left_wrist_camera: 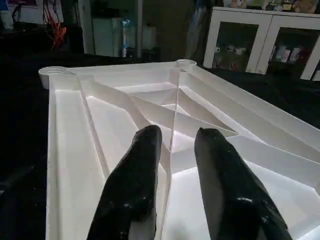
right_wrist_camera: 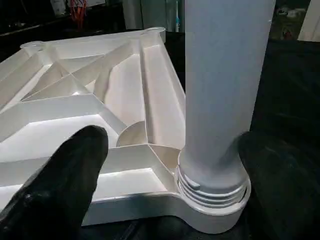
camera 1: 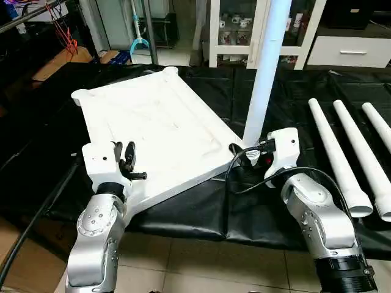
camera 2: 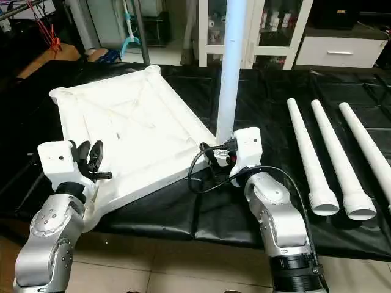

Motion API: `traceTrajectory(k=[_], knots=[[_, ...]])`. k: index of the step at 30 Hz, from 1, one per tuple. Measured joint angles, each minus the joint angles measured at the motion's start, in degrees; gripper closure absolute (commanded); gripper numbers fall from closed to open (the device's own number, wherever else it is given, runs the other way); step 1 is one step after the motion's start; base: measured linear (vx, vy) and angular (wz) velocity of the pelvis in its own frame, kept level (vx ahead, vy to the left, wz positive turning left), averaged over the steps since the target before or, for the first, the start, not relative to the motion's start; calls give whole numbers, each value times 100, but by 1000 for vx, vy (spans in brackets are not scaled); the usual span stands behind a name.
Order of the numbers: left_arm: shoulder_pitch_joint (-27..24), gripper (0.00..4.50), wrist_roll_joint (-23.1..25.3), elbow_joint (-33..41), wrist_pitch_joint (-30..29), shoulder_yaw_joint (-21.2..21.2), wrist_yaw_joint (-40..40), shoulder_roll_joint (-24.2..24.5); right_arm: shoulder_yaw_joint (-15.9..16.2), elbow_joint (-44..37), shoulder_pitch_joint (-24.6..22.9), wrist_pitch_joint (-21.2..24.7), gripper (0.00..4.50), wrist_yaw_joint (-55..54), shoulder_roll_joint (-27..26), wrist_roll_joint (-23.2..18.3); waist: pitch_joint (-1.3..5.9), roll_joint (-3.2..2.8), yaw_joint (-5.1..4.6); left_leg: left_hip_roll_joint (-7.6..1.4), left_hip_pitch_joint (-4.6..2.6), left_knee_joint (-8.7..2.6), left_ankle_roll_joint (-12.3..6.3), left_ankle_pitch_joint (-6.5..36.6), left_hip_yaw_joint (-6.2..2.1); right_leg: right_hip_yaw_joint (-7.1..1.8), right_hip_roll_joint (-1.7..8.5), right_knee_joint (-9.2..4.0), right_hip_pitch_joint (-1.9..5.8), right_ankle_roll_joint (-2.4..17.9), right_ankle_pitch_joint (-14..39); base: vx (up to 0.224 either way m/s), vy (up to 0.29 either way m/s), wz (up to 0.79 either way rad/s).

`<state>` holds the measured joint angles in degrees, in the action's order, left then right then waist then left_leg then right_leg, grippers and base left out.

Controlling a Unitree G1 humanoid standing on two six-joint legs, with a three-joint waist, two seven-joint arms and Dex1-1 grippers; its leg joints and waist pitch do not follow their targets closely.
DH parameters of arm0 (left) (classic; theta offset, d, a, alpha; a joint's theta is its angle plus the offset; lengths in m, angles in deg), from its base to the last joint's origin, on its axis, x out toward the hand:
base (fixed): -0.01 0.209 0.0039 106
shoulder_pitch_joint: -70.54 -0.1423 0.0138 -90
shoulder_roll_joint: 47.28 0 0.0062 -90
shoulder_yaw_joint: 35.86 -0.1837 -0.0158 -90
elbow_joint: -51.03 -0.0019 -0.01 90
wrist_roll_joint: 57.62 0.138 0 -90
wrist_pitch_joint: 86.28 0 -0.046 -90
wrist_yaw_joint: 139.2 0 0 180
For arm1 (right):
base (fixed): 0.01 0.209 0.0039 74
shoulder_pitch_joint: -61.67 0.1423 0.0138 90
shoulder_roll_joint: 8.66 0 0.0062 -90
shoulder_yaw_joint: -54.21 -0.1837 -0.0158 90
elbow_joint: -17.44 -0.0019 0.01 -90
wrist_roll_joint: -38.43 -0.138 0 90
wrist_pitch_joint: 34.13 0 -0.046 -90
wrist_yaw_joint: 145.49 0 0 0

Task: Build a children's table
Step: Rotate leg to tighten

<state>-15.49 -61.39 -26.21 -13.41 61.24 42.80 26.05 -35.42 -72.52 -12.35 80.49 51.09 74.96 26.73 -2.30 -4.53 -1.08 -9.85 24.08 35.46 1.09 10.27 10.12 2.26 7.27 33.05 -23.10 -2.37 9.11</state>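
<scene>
The white tabletop (camera 1: 153, 128) lies ribbed side up on the black-covered counter (camera 1: 201, 213), one leg (camera 1: 264, 79) upright in its corner socket at about four o'clock. Three spare legs (camera 1: 342, 159) lie at three o'clock. The right end effector (right_wrist_camera: 165, 180) stands wide apart around the leg's base; the left end effector (left_wrist_camera: 172, 195), narrowly parted, hovers empty over the ribs.
</scene>
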Motion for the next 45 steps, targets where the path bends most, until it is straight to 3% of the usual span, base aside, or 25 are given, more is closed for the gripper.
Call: traceTrajectory(k=[45], knots=[[0, 317, 0, 0, 0, 0, 0, 0, 0, 0, 0, 0, 2, 0, 0, 0, 0, 0, 1, 0, 0, 0, 0, 0, 0, 0, 0, 0, 0, 0, -1, 0, 0, 0]])
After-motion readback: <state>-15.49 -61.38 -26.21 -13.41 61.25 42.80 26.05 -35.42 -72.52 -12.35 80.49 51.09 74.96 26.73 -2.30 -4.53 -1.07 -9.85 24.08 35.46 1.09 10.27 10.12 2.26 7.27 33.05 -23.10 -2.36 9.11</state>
